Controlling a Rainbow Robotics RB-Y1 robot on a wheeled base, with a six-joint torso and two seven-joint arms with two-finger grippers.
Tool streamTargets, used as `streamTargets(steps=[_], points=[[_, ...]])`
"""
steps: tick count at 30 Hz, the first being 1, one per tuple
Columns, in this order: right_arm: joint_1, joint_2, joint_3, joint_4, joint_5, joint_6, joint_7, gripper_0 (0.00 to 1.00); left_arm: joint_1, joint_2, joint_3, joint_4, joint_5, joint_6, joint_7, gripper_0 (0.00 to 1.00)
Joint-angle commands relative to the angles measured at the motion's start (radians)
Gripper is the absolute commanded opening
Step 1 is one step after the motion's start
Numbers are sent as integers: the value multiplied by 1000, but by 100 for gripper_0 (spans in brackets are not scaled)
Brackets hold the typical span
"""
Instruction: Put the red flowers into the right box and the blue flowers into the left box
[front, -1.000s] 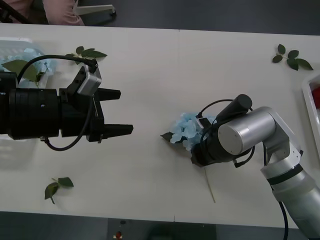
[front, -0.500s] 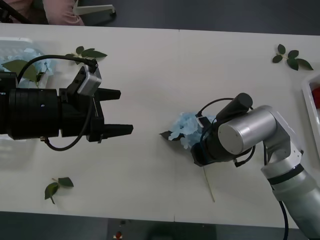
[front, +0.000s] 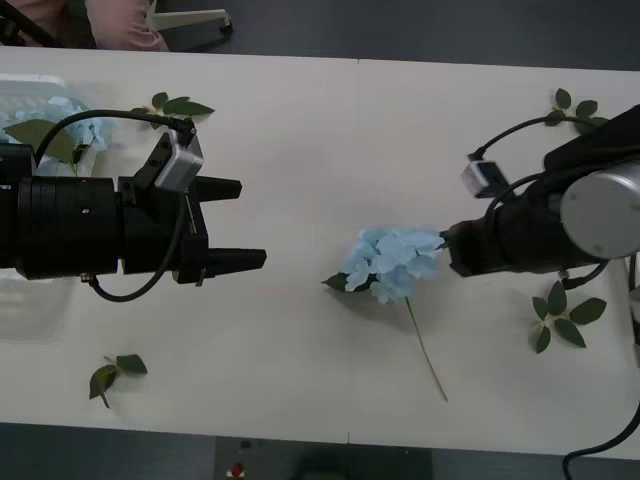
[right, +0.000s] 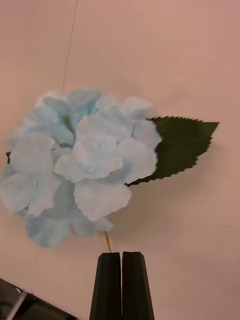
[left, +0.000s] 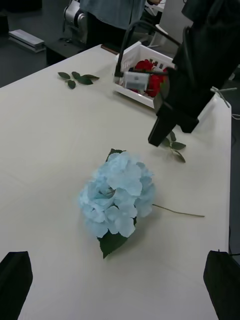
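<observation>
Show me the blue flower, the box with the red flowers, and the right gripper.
blue flower (front: 393, 262), front view, middle of its petal head.
right box (left: 131, 95), left wrist view, white near wall.
red flowers (left: 145, 65), left wrist view, a red head.
right gripper (right: 122, 285), right wrist view, between its shut fingers.

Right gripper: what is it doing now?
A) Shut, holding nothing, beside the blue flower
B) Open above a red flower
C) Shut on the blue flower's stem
A: the right gripper has its fingers pressed together, empty, just short of the blue flower lying on the table.
</observation>
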Motion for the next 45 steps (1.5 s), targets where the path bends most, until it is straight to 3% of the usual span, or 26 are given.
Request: streamTargets(steps=[1, 4, 6, 7, 8, 9, 20, 31, 45], points=[[11, -46, -63, -28, -87, 9, -19, 0, -20, 9, -1, -23, 9, 1, -4, 100], [28, -51, -80, -28, -116, 10, -13, 2, -20, 9, -1, -23, 9, 1, -4, 100], [39, -51, -74, -28, -116, 15, -13, 47, -20, 9, -1, -23, 9, 1, -4, 100], [43, -52, -69, -28, -113, 24, -13, 80, -20, 9, -1, -23, 9, 1, -4, 100], [50, -51, -60, -28, -113, 35, -19, 92, -20, 9, -1, -23, 9, 1, -4, 100], [54, -51, -52, -28, -111, 41, -17, 96, -20, 9, -1, -23, 9, 1, -4, 100], [103, -24, 101, -21, 15, -36, -23, 99, -20, 9, -1, -23, 9, 1, -4, 100], [96, 29, 270, 122, 199, -217, -26, 99, -20, 9, -1, -23, 9, 1, -4, 100], [74, 51, 343, 243, 234, -327, -33, 98, -20, 9, -1, -23, 9, 1, -4, 100]])
